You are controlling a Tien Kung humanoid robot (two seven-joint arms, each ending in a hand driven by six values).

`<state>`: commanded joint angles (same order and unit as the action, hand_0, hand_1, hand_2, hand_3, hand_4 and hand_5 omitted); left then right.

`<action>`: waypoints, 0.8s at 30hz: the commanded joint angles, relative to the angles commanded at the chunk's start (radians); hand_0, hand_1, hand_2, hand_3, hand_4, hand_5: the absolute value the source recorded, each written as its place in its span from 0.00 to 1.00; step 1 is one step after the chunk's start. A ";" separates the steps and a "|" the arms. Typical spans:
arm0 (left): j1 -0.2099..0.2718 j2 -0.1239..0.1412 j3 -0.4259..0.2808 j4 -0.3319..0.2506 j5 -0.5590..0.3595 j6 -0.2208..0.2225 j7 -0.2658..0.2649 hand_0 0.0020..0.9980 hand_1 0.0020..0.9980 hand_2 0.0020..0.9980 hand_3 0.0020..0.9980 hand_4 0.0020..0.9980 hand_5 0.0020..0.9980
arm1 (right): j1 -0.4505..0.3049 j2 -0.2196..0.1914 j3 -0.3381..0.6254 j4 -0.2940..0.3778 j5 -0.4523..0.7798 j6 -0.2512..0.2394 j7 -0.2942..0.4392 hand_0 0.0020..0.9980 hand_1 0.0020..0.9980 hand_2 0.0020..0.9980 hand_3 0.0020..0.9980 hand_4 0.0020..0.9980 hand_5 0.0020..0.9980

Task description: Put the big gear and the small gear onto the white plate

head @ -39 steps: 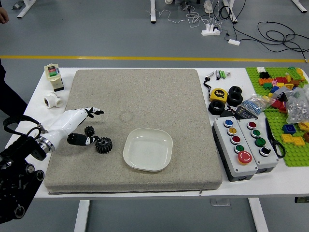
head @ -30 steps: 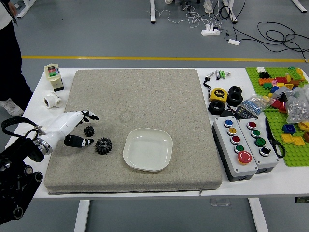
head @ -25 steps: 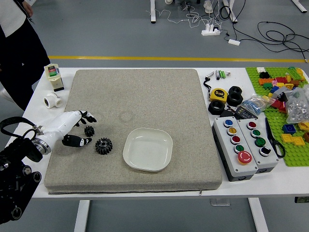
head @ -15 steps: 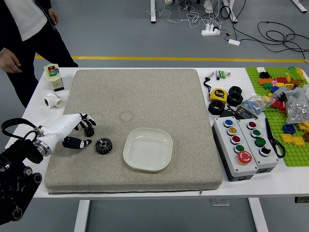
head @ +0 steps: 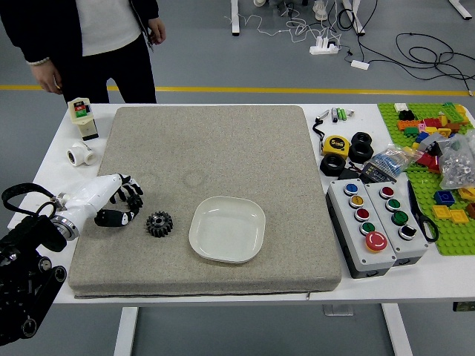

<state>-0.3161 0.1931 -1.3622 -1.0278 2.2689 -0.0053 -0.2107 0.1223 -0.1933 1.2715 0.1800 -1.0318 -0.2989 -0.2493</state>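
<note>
My left hand [head: 132, 205] reaches in over the left part of the grey mat, its black fingers and thumb closed around the small black gear [head: 136, 201], which they mostly hide. Just to the right of the hand, apart from it, the big black gear [head: 159, 224] lies on the mat. The white plate [head: 227, 229] is bare and sits right of the big gear. My right hand is out of view.
At the back left stand a cream-coloured device [head: 83, 119] and a white pipe fitting [head: 80, 153]. Button boxes [head: 382, 222], a tape measure [head: 336, 146] and green building boards [head: 456, 241] occupy the right. Beyond the far left edge a person [head: 107, 44] stands, arms hanging down.
My left hand's fingers curled in around the small gear, the thumb coming up too. The person walked in from the left. The big gear is now clear of the thumb.
</note>
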 joint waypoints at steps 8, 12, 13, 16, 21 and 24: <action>0.006 0.000 0.002 -0.002 0.000 -0.003 0.009 0.28 0.42 0.50 0.55 0.50 0.06 | -0.003 0.001 0.000 0.000 0.000 -0.001 -0.001 0.60 0.61 0.70 0.56 0.76 0.70; 0.009 0.000 -0.003 -0.016 0.000 0.003 0.009 0.27 0.37 0.46 0.53 0.46 0.04 | -0.006 0.002 -0.001 0.000 0.000 -0.001 -0.001 0.60 0.61 0.70 0.56 0.76 0.70; 0.010 0.000 -0.004 -0.022 0.000 0.005 0.009 0.27 0.37 0.46 0.53 0.46 0.04 | -0.006 0.002 -0.001 0.000 -0.001 0.000 -0.002 0.60 0.61 0.70 0.56 0.76 0.70; 0.012 0.002 -0.003 -0.049 0.000 0.013 0.008 0.27 0.35 0.44 0.52 0.47 0.02 | -0.009 0.003 -0.001 0.000 -0.002 -0.001 -0.002 0.60 0.61 0.70 0.56 0.76 0.70; 0.014 0.003 0.005 -0.092 0.000 0.021 0.007 0.27 0.35 0.44 0.52 0.46 0.00 | -0.010 0.003 -0.001 0.000 -0.003 -0.001 -0.003 0.60 0.61 0.70 0.56 0.76 0.70; 0.015 0.005 0.028 -0.148 0.000 0.025 0.007 0.27 0.35 0.44 0.52 0.46 0.00 | -0.011 0.003 0.000 0.000 -0.006 0.000 -0.003 0.60 0.61 0.70 0.56 0.76 0.70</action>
<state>-0.3008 0.1981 -1.3341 -1.1756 2.2689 0.0201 -0.2039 0.1115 -0.1900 1.2715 0.1800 -1.0378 -0.2993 -0.2521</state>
